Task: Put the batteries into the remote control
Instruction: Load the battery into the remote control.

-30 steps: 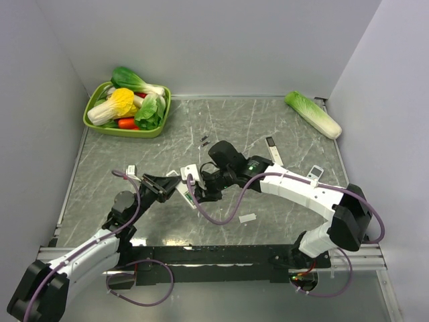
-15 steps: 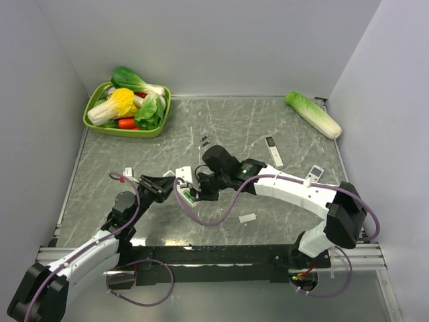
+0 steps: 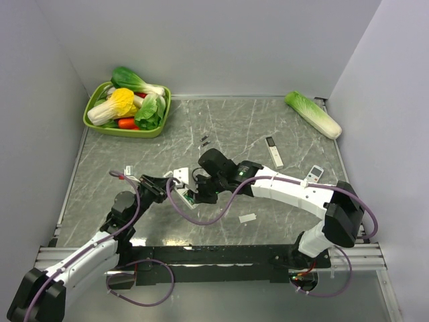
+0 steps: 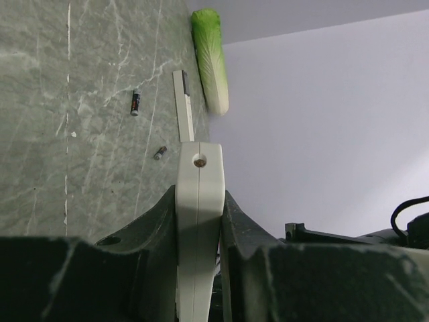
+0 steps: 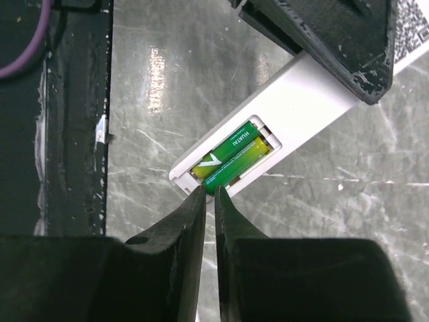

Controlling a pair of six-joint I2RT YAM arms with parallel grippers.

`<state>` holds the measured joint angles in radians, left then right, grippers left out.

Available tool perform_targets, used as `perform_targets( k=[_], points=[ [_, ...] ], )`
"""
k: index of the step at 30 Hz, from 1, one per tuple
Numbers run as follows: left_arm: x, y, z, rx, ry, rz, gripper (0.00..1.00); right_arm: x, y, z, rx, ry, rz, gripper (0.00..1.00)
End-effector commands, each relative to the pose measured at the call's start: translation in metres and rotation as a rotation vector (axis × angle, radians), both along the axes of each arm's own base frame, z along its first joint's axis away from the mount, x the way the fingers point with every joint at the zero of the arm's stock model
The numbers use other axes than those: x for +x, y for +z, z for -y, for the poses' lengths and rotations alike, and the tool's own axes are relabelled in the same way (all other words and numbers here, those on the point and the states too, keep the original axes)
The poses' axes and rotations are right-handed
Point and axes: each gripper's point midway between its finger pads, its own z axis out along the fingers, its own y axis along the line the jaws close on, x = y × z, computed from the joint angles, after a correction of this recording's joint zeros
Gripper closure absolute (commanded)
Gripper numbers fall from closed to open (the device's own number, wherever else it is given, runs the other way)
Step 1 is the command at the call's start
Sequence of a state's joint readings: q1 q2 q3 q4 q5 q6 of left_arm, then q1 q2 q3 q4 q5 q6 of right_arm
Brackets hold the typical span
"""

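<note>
Only your right wrist view shows the batteries (image 5: 233, 155) clearly. They lie side by side in the recess of the remote (image 5: 315, 94), and in the top view they are too small to make out. Your right gripper (image 5: 209, 196) is nearly closed and holds nothing, with its tips at the batteries' near end. Your left wrist view shows the left gripper (image 4: 199, 228) clamped on the remote.

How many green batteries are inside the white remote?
2. Two green batteries lie side by side in the open recess of the remote control, just beyond the right gripper. No more show there; others may be hidden elsewhere.
</note>
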<state>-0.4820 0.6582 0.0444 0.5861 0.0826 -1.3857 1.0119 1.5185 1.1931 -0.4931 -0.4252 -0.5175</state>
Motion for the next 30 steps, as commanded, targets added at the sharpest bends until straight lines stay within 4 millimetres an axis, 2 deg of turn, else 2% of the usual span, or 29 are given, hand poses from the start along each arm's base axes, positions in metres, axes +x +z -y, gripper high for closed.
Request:
perform_targets(
  k=[1, 3, 9, 10, 14, 16, 17, 18, 20, 22, 24, 25, 26, 30],
  points=[
    [-0.021, 0.097, 0.013, -0.186, -0.114, 0.286, 0.99, 0.017, 0.000, 0.006, -0.023, -0.140, -0.004, 0.76],
    [-0.019, 0.091, 0.012, -0.172, -0.100, 0.279, 0.99, 0.021, 0.007, 0.007, -0.003, -0.176, -0.021, 0.69],
    [-0.012, 0.075, 0.007, -0.159, -0.057, 0.235, 0.98, 0.028, 0.036, 0.013, 0.107, -0.262, -0.077, 0.62],
    [-0.011, 0.072, 0.006, -0.157, -0.051, 0.228, 0.99, 0.034, 0.041, 0.017, 0.128, -0.285, -0.089, 0.62],
    [-0.011, 0.070, 0.005, -0.159, -0.043, 0.230, 0.98, 0.031, 0.064, 0.022, 0.236, -0.313, -0.203, 0.45],
    [-0.012, 0.071, 0.004, -0.160, -0.040, 0.240, 0.99, 0.031, 0.068, 0.024, 0.270, -0.325, -0.266, 0.39],
    [-0.012, 0.072, 0.004, -0.163, -0.040, 0.245, 0.99, 0.035, 0.070, 0.028, 0.288, -0.365, -0.319, 0.33],
    [-0.012, 0.074, 0.003, -0.168, -0.040, 0.253, 0.98, 0.027, 0.069, 0.027, 0.300, -0.343, -0.374, 0.29],
    [-0.013, 0.076, 0.003, -0.164, -0.041, 0.267, 0.99, 0.026, 0.070, 0.028, 0.336, -0.370, -0.456, 0.22],
    [-0.014, 0.081, 0.003, -0.168, -0.041, 0.290, 0.99, 0.017, 0.080, 0.023, 0.384, -0.340, -0.540, 0.18],
    [-0.015, 0.084, 0.003, -0.169, -0.042, 0.306, 0.99, 0.007, 0.076, 0.020, 0.391, -0.317, -0.612, 0.16],
    [-0.015, 0.085, 0.003, -0.165, -0.041, 0.312, 0.99, 0.007, 0.082, 0.017, 0.419, -0.315, -0.637, 0.15],
    [-0.015, 0.086, 0.003, -0.164, -0.042, 0.316, 0.99, 0.007, 0.076, 0.017, 0.417, -0.330, -0.656, 0.16],
    [-0.016, 0.087, 0.003, -0.151, -0.044, 0.329, 0.99, 0.005, 0.081, 0.014, 0.471, -0.332, -0.684, 0.16]
  ],
)
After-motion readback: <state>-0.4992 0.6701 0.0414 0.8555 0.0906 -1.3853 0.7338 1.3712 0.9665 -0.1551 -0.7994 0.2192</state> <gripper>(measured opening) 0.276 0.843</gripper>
